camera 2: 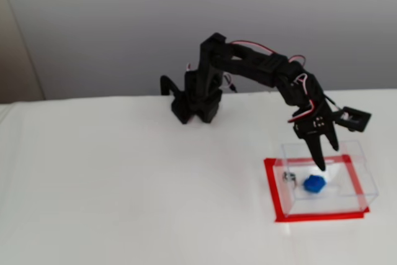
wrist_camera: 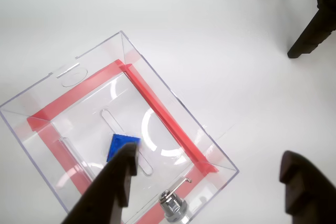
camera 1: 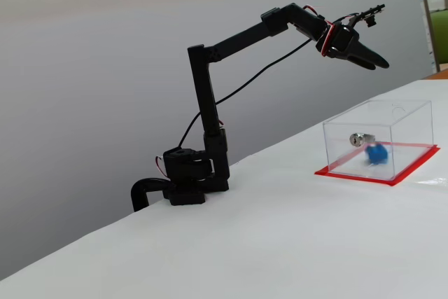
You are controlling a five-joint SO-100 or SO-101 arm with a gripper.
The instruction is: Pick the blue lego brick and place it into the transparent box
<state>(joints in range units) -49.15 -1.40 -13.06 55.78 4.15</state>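
The blue lego brick (wrist_camera: 122,145) lies on the floor of the transparent box (wrist_camera: 157,111), free of the gripper. It also shows inside the box in both fixed views (camera 1: 376,153) (camera 2: 314,184). The box (camera 1: 381,120) (camera 2: 316,216) has clear walls, a red tape border around its base and a silver lock (wrist_camera: 173,203) on one wall. My gripper (wrist_camera: 209,153) hangs above the box, open and empty, with its jaws wide apart. In both fixed views the gripper (camera 1: 374,61) (camera 2: 329,157) is raised over the box's open top, clear of the brick.
The arm's base (camera 1: 185,183) (camera 2: 195,100) stands at the far edge of the white table. A black angled object (wrist_camera: 315,19) sits at the top right of the wrist view. White table surface (camera 2: 124,172) surrounds the box.
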